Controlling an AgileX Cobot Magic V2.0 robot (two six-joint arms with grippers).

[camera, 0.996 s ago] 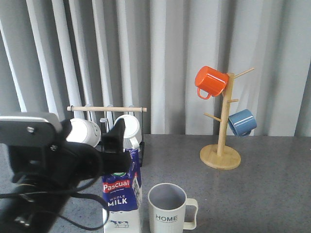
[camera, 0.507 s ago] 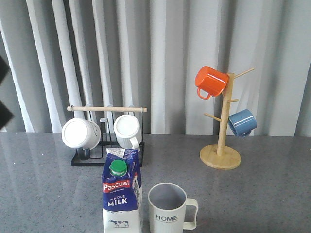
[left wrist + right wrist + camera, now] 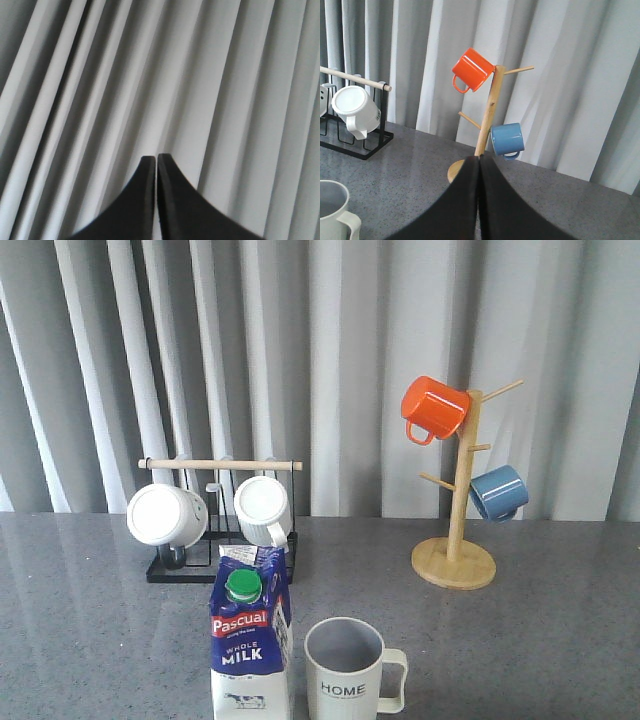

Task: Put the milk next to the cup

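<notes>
The milk [image 3: 250, 638], a blue and white carton with a green cap and a red "Pascual" band, stands upright at the table's front. The cup [image 3: 347, 666], an off-white smooth mug marked "HOME", stands just right of it with its handle to the right; its rim also shows in the right wrist view [image 3: 332, 210]. Neither gripper shows in the front view. My left gripper [image 3: 156, 159] is shut and empty, facing only the curtain. My right gripper [image 3: 480, 159] is shut and empty above the table.
A black rack [image 3: 222, 530] with a wooden bar and two white mugs [image 3: 165, 514] stands behind the milk. A wooden mug tree [image 3: 455, 540] at the right back holds an orange mug [image 3: 433, 407] and a blue mug [image 3: 497, 492]. A grey pleated curtain hangs behind.
The left arm, which covered the milk's left side a second ago, has drawn back out of the front view. The milk and the cup have not moved.
</notes>
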